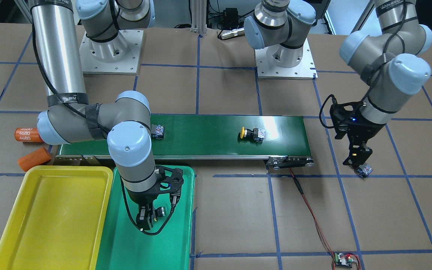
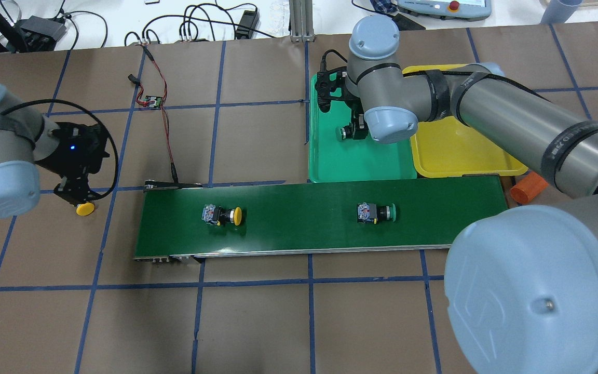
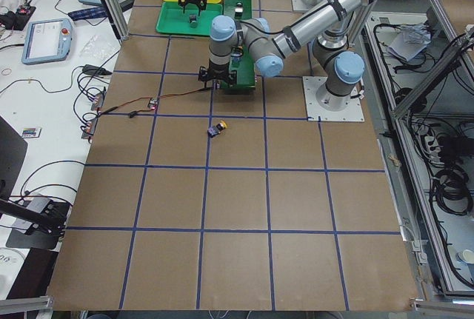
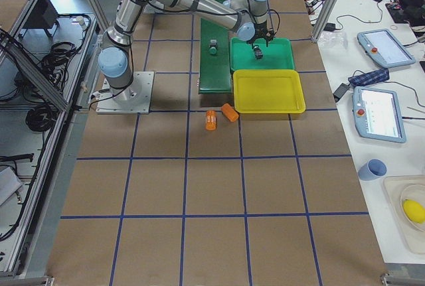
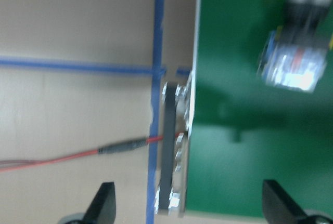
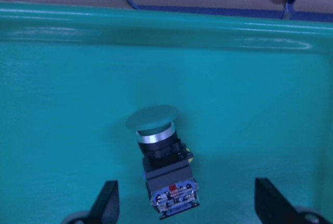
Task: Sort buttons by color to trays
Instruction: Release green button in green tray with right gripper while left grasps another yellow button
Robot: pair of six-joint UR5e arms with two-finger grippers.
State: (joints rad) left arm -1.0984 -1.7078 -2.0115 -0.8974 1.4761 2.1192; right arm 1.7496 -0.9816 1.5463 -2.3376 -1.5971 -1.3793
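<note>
My right gripper hangs open over the green tray. A green button lies on its side in that tray between the open fingers, untouched. The yellow tray beside it holds nothing. A second green button and a yellow button lie on the dark-green conveyor belt. My left gripper is open, raised off the belt's end. Another yellow button lies on the brown table below it. The left wrist view shows the belt's end and the belt's yellow button, blurred.
Two orange cylinders lie by the belt's end near the yellow tray. A small controller board with a red wire runs to the belt's other end. Blue tape lines grid the table.
</note>
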